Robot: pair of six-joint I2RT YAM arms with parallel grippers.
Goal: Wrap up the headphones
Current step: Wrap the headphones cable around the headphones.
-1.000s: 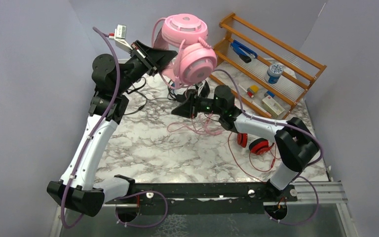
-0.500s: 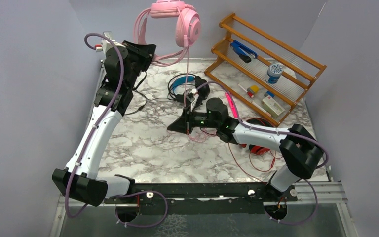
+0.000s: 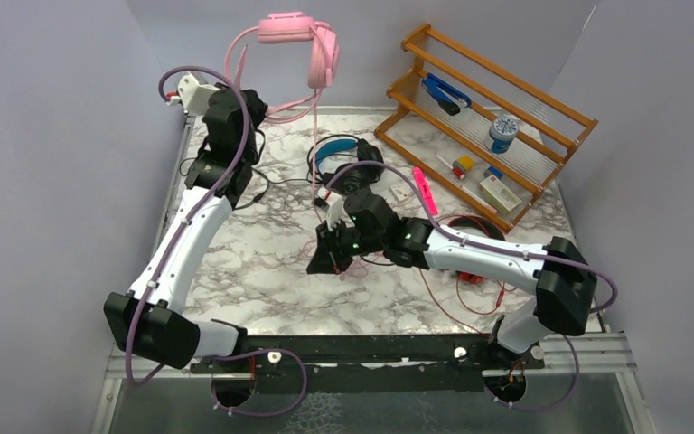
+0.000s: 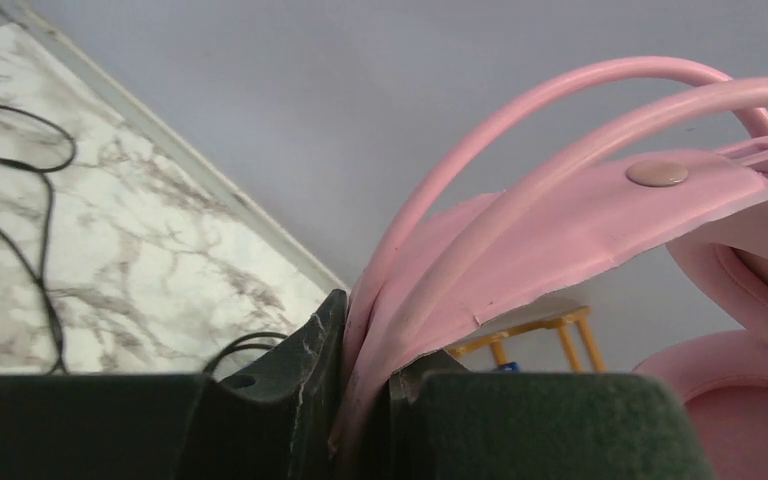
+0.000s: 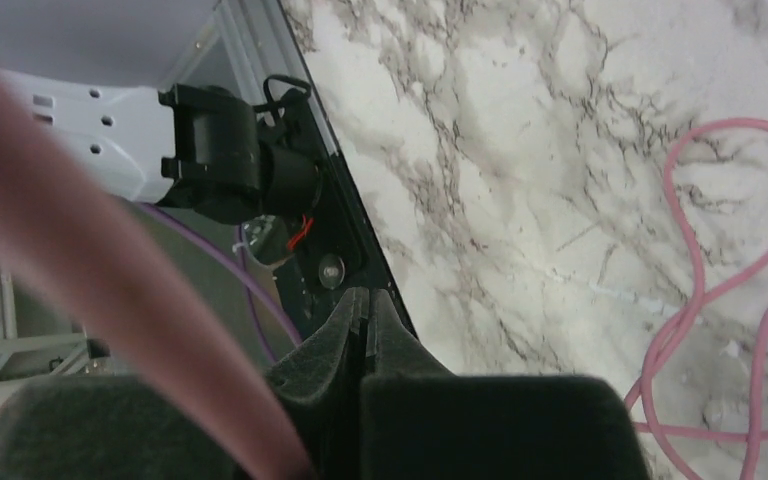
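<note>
The pink headphones (image 3: 294, 36) hang high at the back, and my left gripper (image 3: 257, 107) is shut on their headband (image 4: 520, 230). In the left wrist view the pink band sits squeezed between the jaws of the left gripper (image 4: 365, 340). Their pink cable (image 3: 314, 145) drops straight down, with loops on the marble (image 5: 700, 260). My right gripper (image 3: 318, 262) is low over the table's middle with its jaws pressed together (image 5: 365, 300). A blurred pink cable passes its left finger. The black headphones with a blue band (image 3: 339, 155) lie behind it. The red headphones (image 3: 474, 271) are partly hidden under the right arm.
A wooden rack (image 3: 506, 86) holding small items stands at the back right. A thin black cable (image 3: 267, 185) trails over the marble near the left arm. A pink marker (image 3: 425, 192) lies by the rack. Grey walls close in on the left, back and right.
The left arm swung the pink headphones down and to the left, so they now hang upright. The right gripper moved nearer, and its jaws closed.
</note>
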